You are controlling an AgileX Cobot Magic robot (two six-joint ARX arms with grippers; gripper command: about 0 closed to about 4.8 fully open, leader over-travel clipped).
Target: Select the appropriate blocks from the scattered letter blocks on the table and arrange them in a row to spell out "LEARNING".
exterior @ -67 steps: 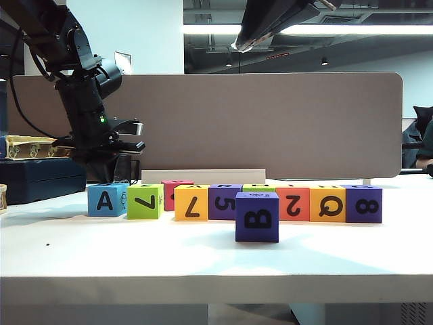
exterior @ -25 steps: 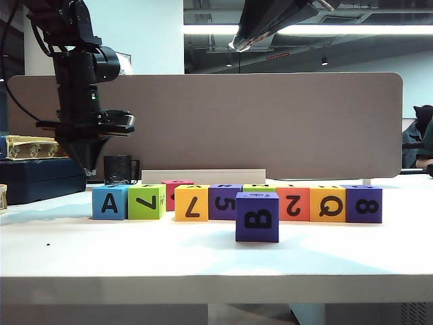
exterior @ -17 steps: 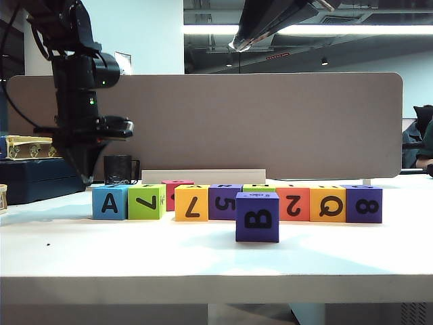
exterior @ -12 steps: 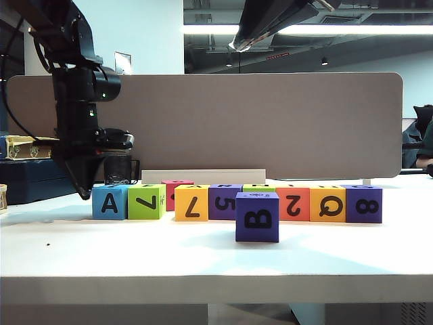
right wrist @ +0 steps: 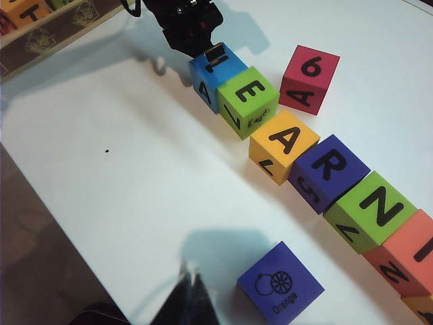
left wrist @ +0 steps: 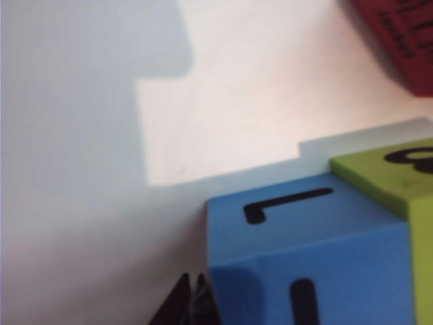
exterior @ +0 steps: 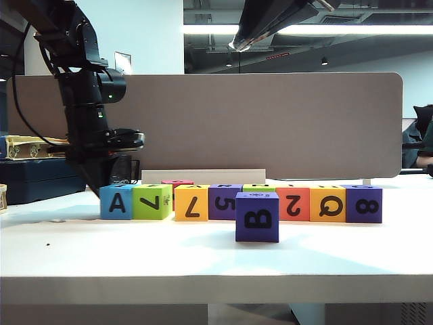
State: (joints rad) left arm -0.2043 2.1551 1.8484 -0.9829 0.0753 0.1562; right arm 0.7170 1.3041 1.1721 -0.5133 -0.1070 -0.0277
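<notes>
Blue block [exterior: 116,202] at the row's left end, touching the green block [exterior: 153,202] on the white surface [exterior: 135,250]
Left gripper [left wrist: 191,298] pressed together beside the blue block; right gripper [right wrist: 192,288] pressed together, high above the surface

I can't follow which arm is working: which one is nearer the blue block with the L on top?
Left. The left end effector, shut, is right against the blue L block; the right end effector hovers farther away, near the purple block.

Black jointed left arm [exterior: 84,101] (small green light, dark cable looping alongside), tapered black tip.
</notes>
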